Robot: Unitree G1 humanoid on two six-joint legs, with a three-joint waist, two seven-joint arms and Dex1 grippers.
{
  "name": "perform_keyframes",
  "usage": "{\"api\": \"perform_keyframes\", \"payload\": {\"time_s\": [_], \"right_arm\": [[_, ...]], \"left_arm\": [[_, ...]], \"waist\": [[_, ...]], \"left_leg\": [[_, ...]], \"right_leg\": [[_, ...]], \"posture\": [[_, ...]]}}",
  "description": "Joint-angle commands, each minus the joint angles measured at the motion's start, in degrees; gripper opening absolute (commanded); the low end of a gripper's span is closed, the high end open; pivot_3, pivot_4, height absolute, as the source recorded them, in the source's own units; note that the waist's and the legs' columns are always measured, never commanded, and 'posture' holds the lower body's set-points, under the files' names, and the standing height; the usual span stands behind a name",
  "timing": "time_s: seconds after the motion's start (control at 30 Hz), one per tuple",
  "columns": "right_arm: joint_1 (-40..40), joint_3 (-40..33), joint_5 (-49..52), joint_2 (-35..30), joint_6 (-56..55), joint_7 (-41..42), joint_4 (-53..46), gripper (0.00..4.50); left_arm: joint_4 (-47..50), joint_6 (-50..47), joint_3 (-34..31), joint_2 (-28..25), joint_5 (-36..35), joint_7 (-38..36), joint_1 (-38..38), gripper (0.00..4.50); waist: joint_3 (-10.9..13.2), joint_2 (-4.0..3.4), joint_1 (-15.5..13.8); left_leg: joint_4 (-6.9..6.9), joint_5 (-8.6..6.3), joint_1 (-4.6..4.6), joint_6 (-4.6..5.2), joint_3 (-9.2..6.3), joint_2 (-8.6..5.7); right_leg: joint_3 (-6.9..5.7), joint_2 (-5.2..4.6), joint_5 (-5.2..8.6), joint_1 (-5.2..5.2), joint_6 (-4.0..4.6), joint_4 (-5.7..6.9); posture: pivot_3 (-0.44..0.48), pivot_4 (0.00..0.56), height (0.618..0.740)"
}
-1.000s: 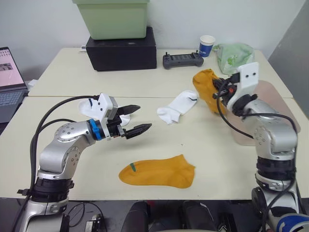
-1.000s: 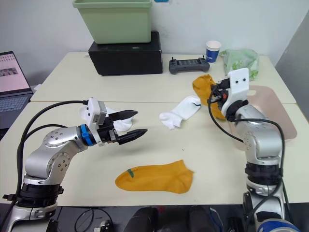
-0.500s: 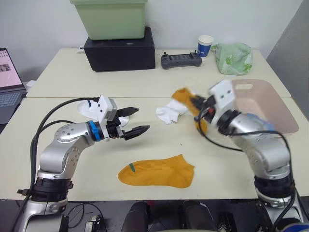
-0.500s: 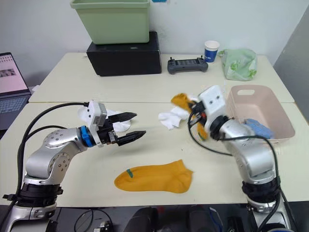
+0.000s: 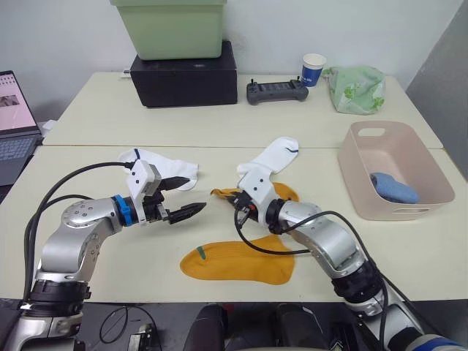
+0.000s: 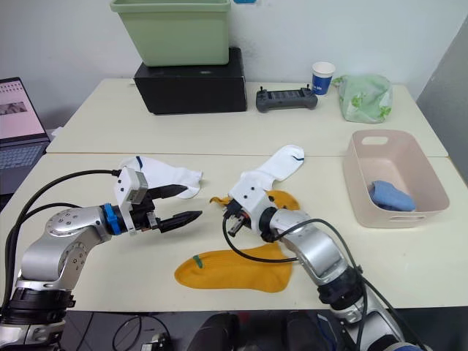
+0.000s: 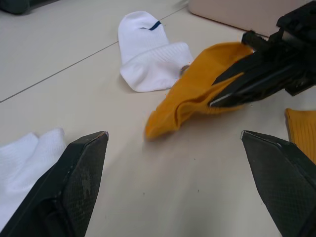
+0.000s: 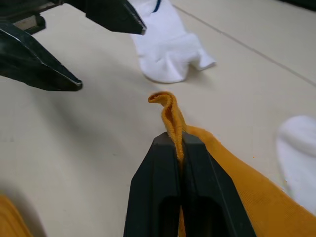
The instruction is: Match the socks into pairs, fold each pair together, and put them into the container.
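The right tool [image 8: 174, 143] pinches the edge of 1 mustard-orange sock [image 5: 281, 193], its 2 fingers pressed together on the fabric, so that the sock trails low over the counter [image 5: 95, 110] near the middle. The left tool [image 5: 186, 197] hovers just to the left of it with its fingers spread wide and nothing between them, pointing toward the held sock. A second mustard-orange sock [image 5: 241, 261] with a small green mark lies flat near the front edge of the counter, just below both tools. 1 white sock [image 5: 272, 157] with a dark blue mark lies beyond the held sock, touching or nearly touching it, and another white sock [image 5: 162, 164] lies beside the left arm. The pink basket [image 5: 362, 190] stands on the right side of the counter, well apart from the tools, with a light blue sock bundle [image 5: 394, 187] inside it.
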State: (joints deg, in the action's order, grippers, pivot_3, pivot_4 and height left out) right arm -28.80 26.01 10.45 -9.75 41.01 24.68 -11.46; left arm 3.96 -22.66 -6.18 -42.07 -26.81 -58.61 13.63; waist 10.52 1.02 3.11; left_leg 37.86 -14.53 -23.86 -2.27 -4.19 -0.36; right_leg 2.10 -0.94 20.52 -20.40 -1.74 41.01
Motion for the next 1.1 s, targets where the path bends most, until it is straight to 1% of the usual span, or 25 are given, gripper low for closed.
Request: {"api": "perform_keyframes", "payload": {"time_s": [0.03, 0.1, 0.23, 0.37, 0.43, 0.53, 0.7, 0.77, 0.93, 1.0, 1.07, 1.1], "right_arm": [[-1.4, -3.0, 2.6, 0.5, 2.1, 2.0, -3.2, 1.49], [-1.3, -5.4, 4.2, -0.4, 4.3, 2.7, -6.1, 2.11], [-0.2, -10.4, 8.0, -3.6, 9.5, 3.5, -14.2, 3.54], [3.7, -14.4, 7.7, -10.0, 12.7, 2.4, -21.2, 3.54], [6.2, -15.5, 5.7, -13.1, 13.1, 0.7, -22.3, 3.54], [10.7, -17.8, 3.3, -15.0, 13.5, -3.0, -21.4, 3.54], [15.7, -19.1, 2.3, -13.9, 12.6, -5.7, -18.8, 3.54], [16.1, -19.9, 2.3, -12.1, 12.6, -6.9, -17.3, 3.54], [15.8, -21.6, 3.1, -8.2, 13.1, -8.2, -13.0, 3.54], [15.7, -21.9, 4.5, -7.2, 14.0, -7.1, -13.0, 3.18], [15.7, -21.4, 5.4, -7.2, 14.8, -6.0, -14.0, 2.61], [16.0, -21.2, 5.7, -7.2, 15.3, -5.8, -14.6, 2.28]], "left_arm": [[1.9, 1.3, -1.2, -1.2, 0.1, -0.8, -0.6, 4.5], [1.9, 0.9, -1.2, -1.3, 0.1, -0.9, -0.8, 4.5], [1.9, -1.7, -1.3, -1.4, -0.9, -0.4, -0.9, 4.5], [2.7, -8.9, -1.5, -1.9, -3.2, 0.4, -1.3, 4.5], [3.2, -13.1, -1.5, -1.2, -4.8, 2.0, -1.1, 4.5], [4.5, -18.3, -0.7, 0.9, -5.7, 6.1, -0.7, 4.5], [6.1, -27.4, 1.0, 5.1, -6.3, 13.6, 0.0, 4.5], [6.0, -29.6, 1.6, 7.6, -6.0, 17.0, 0.8, 4.5], [5.8, -35.6, 3.1, 12.9, -7.2, 21.6, 2.8, 4.5], [6.0, -38.3, 3.7, 16.8, -8.1, 24.5, 4.3, 4.13], [6.8, -40.8, 3.5, 18.7, -9.1, 25.7, 4.8, 3.59], [6.9, -40.9, 3.8, 18.6, -8.7, 25.9, 4.6, 3.3]], "waist": [[0.0, 0.0, -0.1], [0.0, 0.0, -0.2], [0.0, 0.0, -0.2], [0.0, 0.0, -0.3], [0.0, 0.0, -0.3], [0.0, 0.0, -0.3], [0.0, 0.02, -0.3], [0.0, 0.02, -0.3], [0.0, -0.02, -0.8], [-0.1, -0.03, -1.4], [-0.1, -0.01, -1.6], [-0.1, -0.01, -1.6]], "left_leg": [[0.0, 0.0, 0.0, 0.0, 0.0, 0.0], [0.01, 0.0, 0.0, 0.0, -0.01, 0.0], [0.0, 0.0, 0.0, 0.0, -0.01, 0.0], [-0.02, -0.01, -0.01, 0.01, -0.04, 0.0], [-0.01, -0.01, -0.01, 0.01, -0.03, -0.01], [-0.01, -0.01, 0.0, 0.01, -0.03, -0.02], [-0.01, -0.01, 0.01, 0.01, -0.03, -0.01], [0.0, -0.01, 0.01, 0.01, -0.01, -0.02], [0.02, 0.0, 0.11, 0.0, -0.02, -0.04], [0.04, 0.0, 0.12, 0.0, 0.0, -0.08], [0.08, 0.0, 0.1, 0.0, -0.01, -0.14], [0.08, 0.0, 0.09, 0.0, 0.0, -0.13]], "right_leg": [[0.0, 0.0, 0.0, 0.0, 0.0, 0.0], [-0.01, -0.01, 0.0, 0.01, 0.0, 0.0], [-0.01, -0.02, 0.0, 0.01, 0.0, 0.0], [-0.04, -0.02, 0.0, 0.02, 0.0, -0.02], [-0.03, -0.02, 0.0, 0.03, 0.0, -0.02], [-0.03, -0.03, 0.0, 0.05, -0.01, -0.01], [-0.03, -0.02, 0.0, 0.07, -0.01, 0.01], [0.0, -0.01, 0.0, 0.07, -0.01, 0.01], [-0.02, -0.02, 0.0, 0.19, -0.01, 0.03], [-0.01, -0.06, 0.0, 0.21, -0.01, 0.0], [-0.04, -0.11, 0.0, 0.25, -0.02, -0.05], [-0.04, -0.12, 0.0, 0.26, -0.02, -0.08]], "posture": [[0.0, 0.15, 0.72], [0.0, 0.15, 0.72], [0.0, 0.15, 0.72], [0.0, 0.15, 0.72], [0.0, 0.15, 0.72], [0.0, 0.15, 0.72], [0.0, 0.15, 0.72], [0.0, 0.15, 0.72], [0.0, 0.15, 0.72], [0.0, 0.15, 0.72], [0.0, 0.15, 0.72], [0.0, 0.15, 0.72]]}}
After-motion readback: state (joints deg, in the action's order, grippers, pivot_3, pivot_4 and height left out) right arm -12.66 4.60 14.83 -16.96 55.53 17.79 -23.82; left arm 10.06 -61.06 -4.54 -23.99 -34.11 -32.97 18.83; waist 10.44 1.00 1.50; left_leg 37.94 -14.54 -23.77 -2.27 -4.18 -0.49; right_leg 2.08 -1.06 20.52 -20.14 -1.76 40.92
